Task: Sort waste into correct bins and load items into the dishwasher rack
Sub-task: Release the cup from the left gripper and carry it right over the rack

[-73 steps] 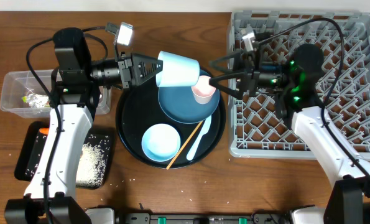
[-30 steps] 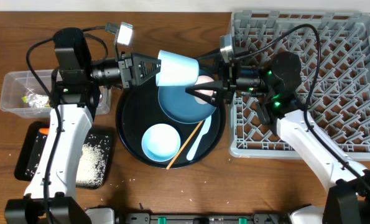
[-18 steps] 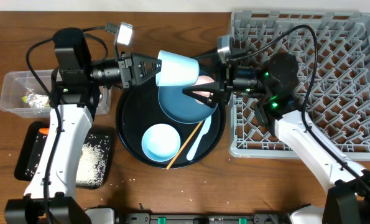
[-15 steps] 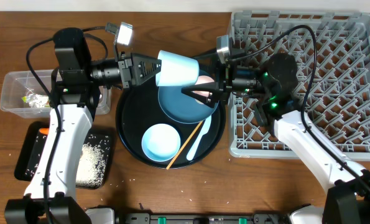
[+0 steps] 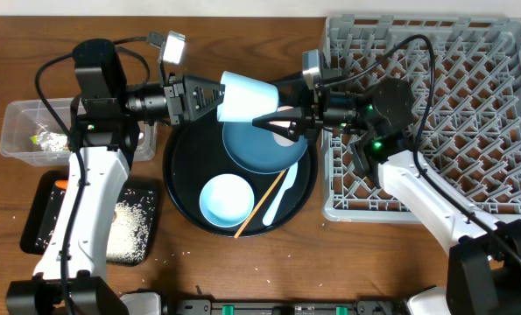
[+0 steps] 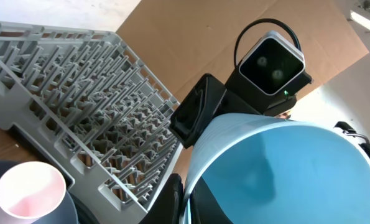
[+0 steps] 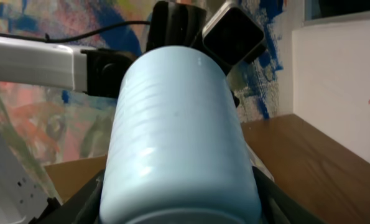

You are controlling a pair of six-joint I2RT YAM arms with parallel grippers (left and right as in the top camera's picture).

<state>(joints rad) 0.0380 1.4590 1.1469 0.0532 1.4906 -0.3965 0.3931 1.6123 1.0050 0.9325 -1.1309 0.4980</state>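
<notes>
My left gripper (image 5: 209, 98) is shut on the rim of the light blue cup (image 5: 247, 96) and holds it on its side above the large dark blue plate (image 5: 247, 147). One finger is inside the cup and one outside (image 6: 185, 202). My right gripper (image 5: 273, 118) has just closed on the cup, with a finger on each side of the cup's closed end (image 7: 172, 124). The pink cup (image 5: 288, 128) stands on the plate, partly hidden by the right fingers; it also shows in the left wrist view (image 6: 26, 190). The dishwasher rack (image 5: 470, 114) stands at the right.
A light blue bowl (image 5: 225, 199), white spoon (image 5: 279, 197) and chopstick (image 5: 256, 210) lie on the round black tray (image 5: 179, 175). At the left, a clear box (image 5: 19, 144) holds a yellow-green wrapper (image 5: 43, 137). A black tray (image 5: 41, 223) holds rice (image 5: 129, 227) and a carrot (image 5: 61, 185).
My right gripper has moved left from the rack edge, past the pink cup, until its fingers flank the held cup. The left arm and cup have stayed still.
</notes>
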